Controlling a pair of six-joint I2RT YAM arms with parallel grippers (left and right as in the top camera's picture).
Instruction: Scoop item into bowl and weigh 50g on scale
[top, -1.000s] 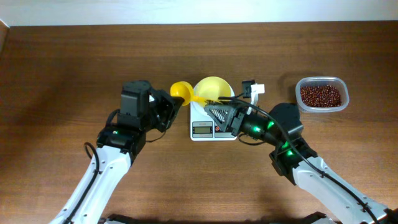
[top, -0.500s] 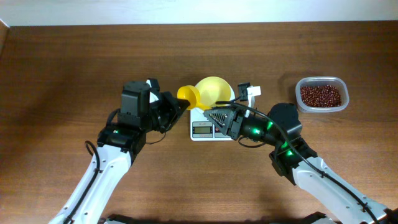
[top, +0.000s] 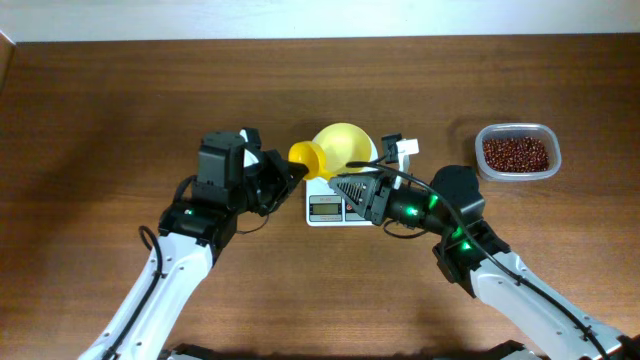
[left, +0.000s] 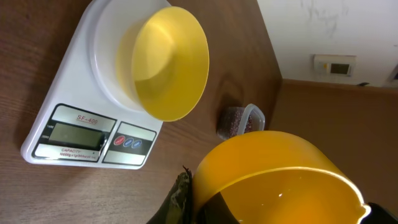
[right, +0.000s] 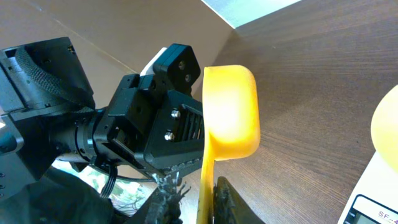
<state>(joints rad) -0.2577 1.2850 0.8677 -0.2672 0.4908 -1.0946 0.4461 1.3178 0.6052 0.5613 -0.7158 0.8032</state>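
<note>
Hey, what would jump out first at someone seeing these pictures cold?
A yellow scoop hangs mid-table, the left claw shut on its cup, its handle reaching into the right claw. Beside it an empty pale yellow bowl sits on the white scale; a clear container of reddish-brown beans stands far right.

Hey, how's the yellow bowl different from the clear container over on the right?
The bowl is round, opaque yellow and empty; the container is clear, rounded-rectangular and holds beans. The bowl sits on the scale; the container sits on the table. Both are open-topped.
</note>
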